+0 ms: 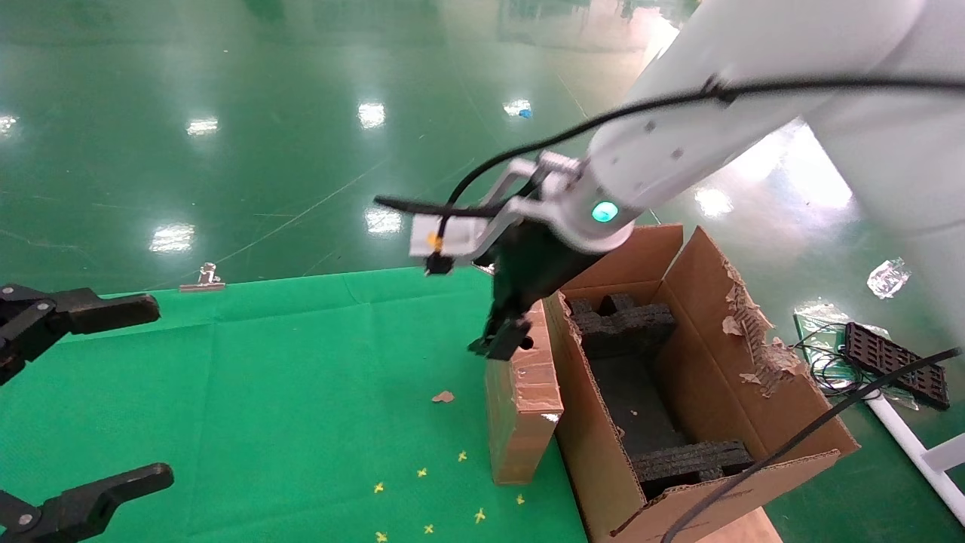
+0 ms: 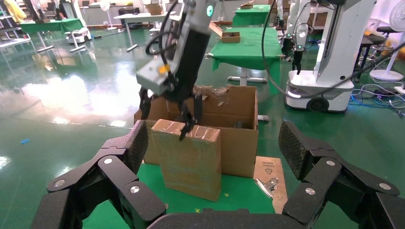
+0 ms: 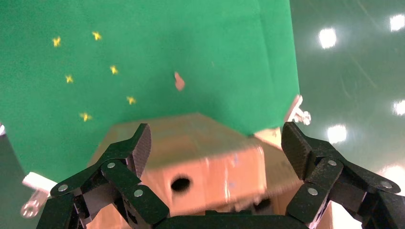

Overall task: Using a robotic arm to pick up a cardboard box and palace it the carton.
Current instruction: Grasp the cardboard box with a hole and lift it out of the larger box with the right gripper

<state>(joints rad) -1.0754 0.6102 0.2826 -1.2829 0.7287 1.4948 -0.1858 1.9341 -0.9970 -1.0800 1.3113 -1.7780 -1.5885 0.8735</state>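
The slim taped cardboard box [image 1: 522, 403] stands on edge on the green table, touching the near-left wall of the large carton [image 1: 761, 392]. The carton is open, with black foam blocks [image 1: 622, 320] inside. My right arm's gripper [image 1: 503, 339] hangs over the box's top end, by its round hole [image 1: 527, 343]. In the right wrist view the right gripper [image 3: 217, 143] is open, the box [image 3: 205, 167] reaching under its left finger, with a gap only on the right side. The left gripper [image 1: 160, 390] is open and empty at the table's left. The left wrist view shows the box [image 2: 191, 160] and carton [image 2: 241, 136].
A binder clip [image 1: 203, 277] sits at the table's far edge. A cardboard scrap [image 1: 443, 397] and yellow marks [image 1: 422, 473] lie left of the box. A black tray [image 1: 893, 363] and cables lie on the floor right of the carton. A black cable [image 1: 791, 441] crosses the carton's near corner.
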